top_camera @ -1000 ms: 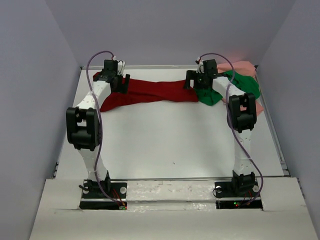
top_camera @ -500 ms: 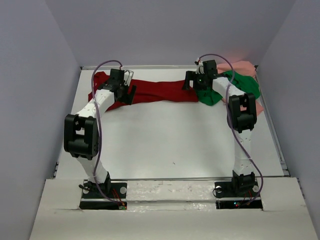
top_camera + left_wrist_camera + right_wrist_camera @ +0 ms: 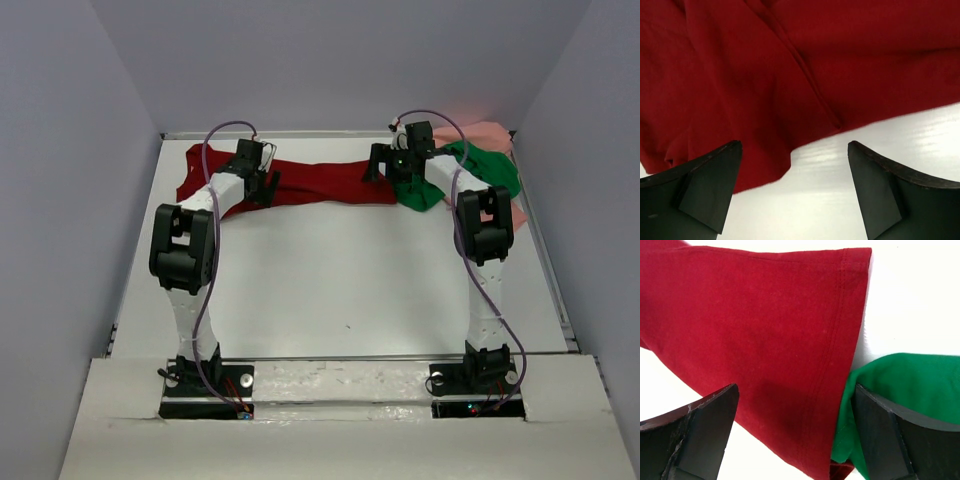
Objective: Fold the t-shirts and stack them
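Now both arms reach toward the far side of the table [image 3: 340, 280]. The left arm rises from its base to a bent elbow, and its forearm slants away and inward. The left gripper [image 3: 262, 178] sits above the left part of the dark red t-shirt [image 3: 325, 182]. The right arm stands nearly upright to its elbow, then stretches its forearm away and inward, so the right gripper [image 3: 383, 162] hangs over the other end of the same shirt.

The dark red t-shirt lies drawn out in a long band across the far side of the table, wrinkled toward the far left corner. In the left wrist view the left gripper [image 3: 795, 149] has its fingers spread wide with nothing between them. The near edge of the dark red t-shirt [image 3: 815, 60] runs slantwise through the gap, cloth beneath one finger and bare table beneath the other.

The right gripper [image 3: 796, 388] is likewise spread wide and holds nothing. Below its gap lies the stitched hem of the dark red t-shirt [image 3: 755, 320], and the bright green t-shirt [image 3: 910, 380] meets that hem under one finger (whether either pincer actually touches the cloth cannot be told).

From above, the bright green t-shirt [image 3: 492, 172] is bunched just right of the right gripper. The pale salmon pink t-shirt [image 3: 492, 131] lies behind it in the far right corner.
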